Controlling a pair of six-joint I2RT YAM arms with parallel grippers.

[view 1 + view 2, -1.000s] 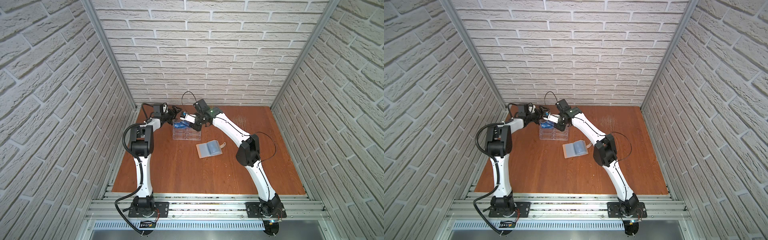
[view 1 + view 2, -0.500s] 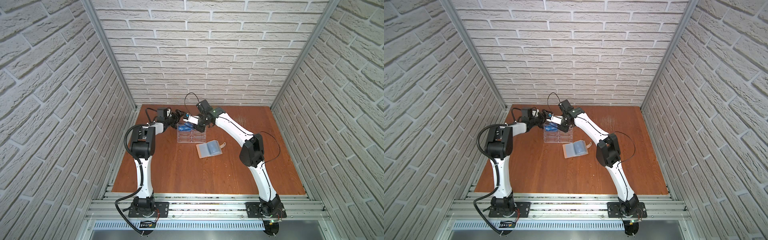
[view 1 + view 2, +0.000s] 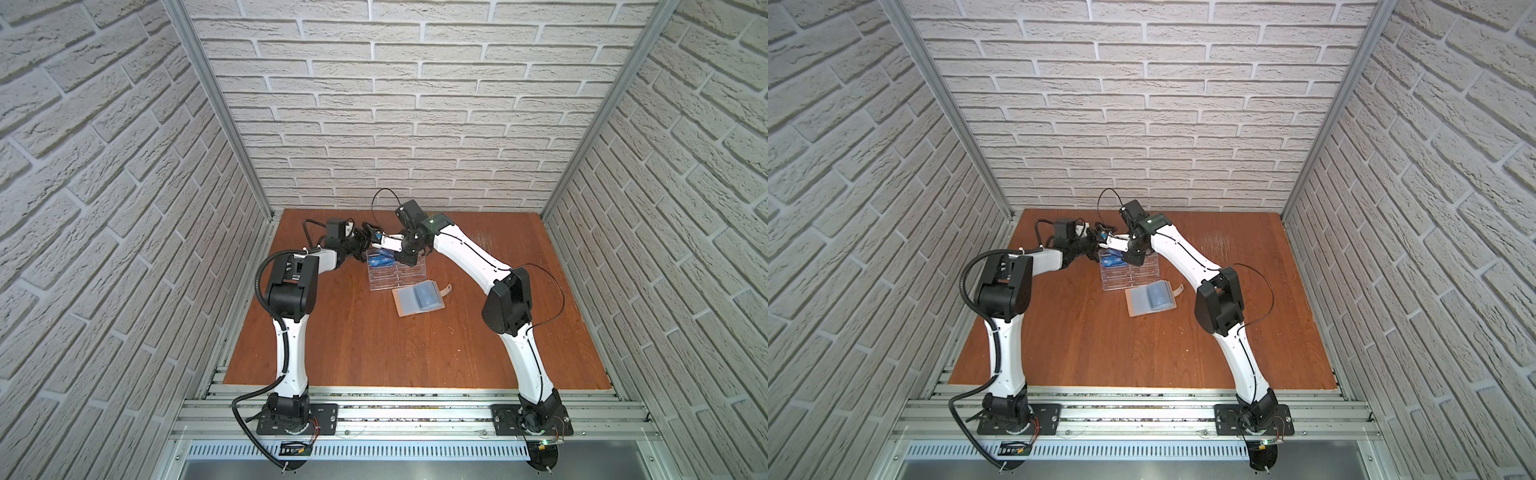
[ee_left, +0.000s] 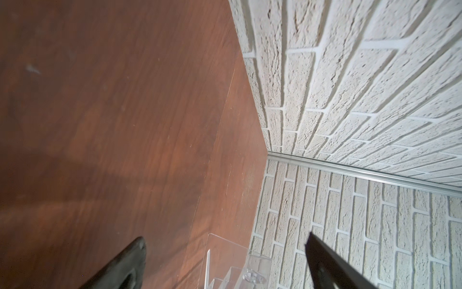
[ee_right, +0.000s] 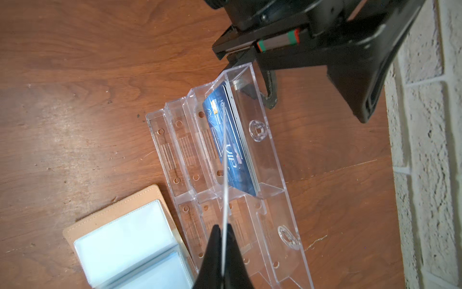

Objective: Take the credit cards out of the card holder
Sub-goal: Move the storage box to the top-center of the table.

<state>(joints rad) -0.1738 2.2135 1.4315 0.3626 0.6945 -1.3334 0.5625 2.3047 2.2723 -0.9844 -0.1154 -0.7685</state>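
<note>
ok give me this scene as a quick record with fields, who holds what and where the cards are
right jaws: shut on one thin plastic credit card, held over the rack
left jaws: open, empty, by the rack's end
clear acrylic tiered rack: holds a stack of blue cards in one slot
tan leather card holder: lying open on the brown wooden table, beside the rack
left in holder: no card shows in the clear sleeves

Front table [image 3: 395, 353] lies open; rack [image 3: 397, 275] and card holder [image 3: 417, 298] obstruct the back.
</note>
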